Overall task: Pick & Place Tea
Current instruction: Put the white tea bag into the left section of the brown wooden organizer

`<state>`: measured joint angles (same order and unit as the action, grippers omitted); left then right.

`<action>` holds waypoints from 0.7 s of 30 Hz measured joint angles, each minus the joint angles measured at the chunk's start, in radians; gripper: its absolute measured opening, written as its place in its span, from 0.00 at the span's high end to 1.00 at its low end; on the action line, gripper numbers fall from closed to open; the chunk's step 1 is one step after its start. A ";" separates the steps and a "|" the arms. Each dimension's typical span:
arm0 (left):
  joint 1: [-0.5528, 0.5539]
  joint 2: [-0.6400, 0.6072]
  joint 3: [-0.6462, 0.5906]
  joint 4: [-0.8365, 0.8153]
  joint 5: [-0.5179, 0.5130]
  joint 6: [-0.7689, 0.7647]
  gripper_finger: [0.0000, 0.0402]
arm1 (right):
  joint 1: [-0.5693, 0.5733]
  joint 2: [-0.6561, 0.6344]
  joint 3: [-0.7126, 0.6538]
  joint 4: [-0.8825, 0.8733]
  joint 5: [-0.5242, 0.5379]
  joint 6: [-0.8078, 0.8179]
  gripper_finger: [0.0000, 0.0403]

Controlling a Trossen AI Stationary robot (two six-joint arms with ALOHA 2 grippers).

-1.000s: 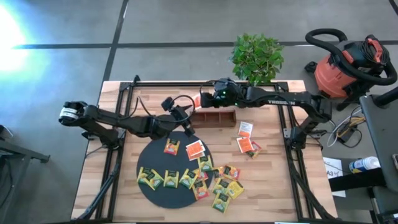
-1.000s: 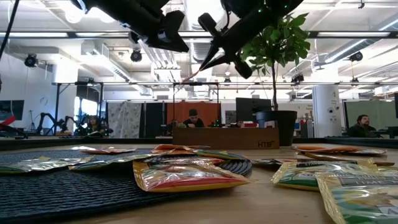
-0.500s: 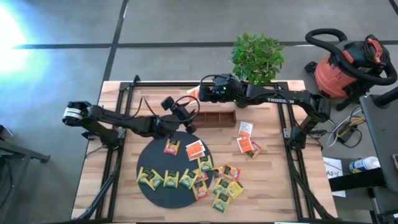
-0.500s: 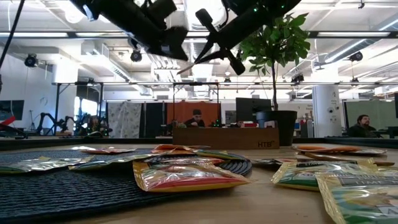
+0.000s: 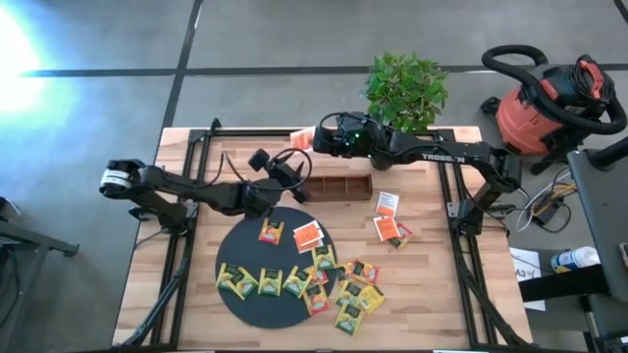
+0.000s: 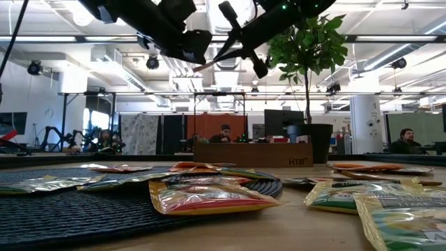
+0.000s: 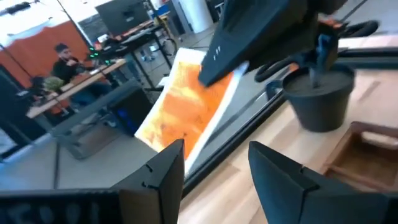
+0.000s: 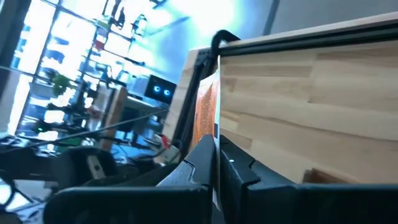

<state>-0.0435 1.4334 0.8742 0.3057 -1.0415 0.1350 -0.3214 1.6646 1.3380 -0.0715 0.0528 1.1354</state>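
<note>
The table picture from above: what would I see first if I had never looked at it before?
First the big black mat at the table's front, with bright tea sachets scattered over it and onto the wood beside it. Then the two dark arms meeting above the wooden box near the back: the right gripper is pinching an orange sachet, and the left gripper is open next to it.
</note>
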 joint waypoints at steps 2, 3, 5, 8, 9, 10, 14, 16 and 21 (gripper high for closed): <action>0.006 0.010 0.000 0.001 -0.047 0.039 0.56 | 0.000 0.000 0.000 0.000 0.000 0.012 0.98; 0.010 0.014 0.000 0.000 -0.057 0.060 0.56 | 0.000 0.000 0.000 0.000 -0.002 0.016 0.98; 0.013 0.023 0.000 0.001 -0.060 0.085 0.56 | 0.000 0.000 0.000 0.002 -0.008 0.018 0.98; 0.017 0.033 0.006 0.005 -0.052 0.098 0.57 | 0.000 0.000 0.000 0.003 -0.022 0.035 0.98; 0.019 0.039 0.010 0.014 -0.050 0.099 0.57 | 0.000 0.001 0.000 0.003 -0.024 0.042 0.98; 0.023 0.044 0.013 0.017 -0.050 0.100 0.57 | 0.000 0.003 0.000 0.004 -0.025 0.044 0.98; 0.038 0.064 0.035 0.017 -0.049 0.125 0.57 | 0.000 0.005 0.000 0.001 -0.027 0.045 0.98; 0.045 0.073 0.041 0.017 -0.049 0.154 0.57 | 0.000 0.005 0.000 0.002 -0.028 0.047 0.98; 0.061 0.086 0.051 0.017 -0.049 0.205 0.57 | 0.000 0.005 0.000 0.001 -0.035 0.045 0.98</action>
<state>0.0170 1.5196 0.9252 0.3225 -1.0904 0.3400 -0.3210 1.6695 1.3376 -0.0700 0.0180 1.1809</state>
